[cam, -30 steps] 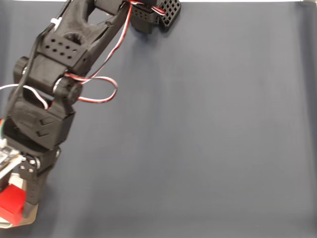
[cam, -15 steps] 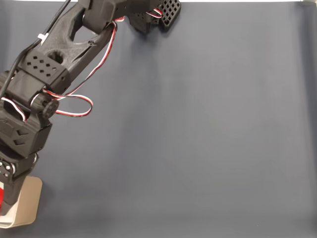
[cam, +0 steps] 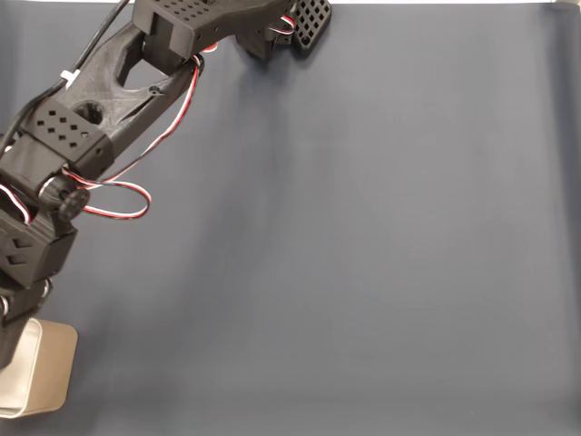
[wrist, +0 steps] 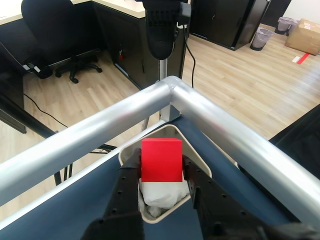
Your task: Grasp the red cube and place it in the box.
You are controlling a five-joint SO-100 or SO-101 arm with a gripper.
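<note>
In the wrist view the red cube (wrist: 161, 159) is pinched between my two black fingers (wrist: 131, 172), so my gripper (wrist: 161, 165) is shut on it. The cube hangs just above the box (wrist: 199, 158), a beige container with rounded corners and something white and crumpled inside. In the fixed view the box (cam: 45, 374) sits at the lower left corner of the dark mat. The black arm (cam: 86, 136) reaches down over the box's left side and runs off the left edge of the frame.
A dark blue-grey mat (cam: 363, 254) covers the table to the right of the arm. In the wrist view, aluminium frame rails (wrist: 225, 131) meet at a corner just beyond the box, with the office floor and a chair (wrist: 60, 30) behind them.
The arm has swung further left and down over the box. The red cube, seen at the lower left a second ago, has left the fixed view, and more of the box shows.
</note>
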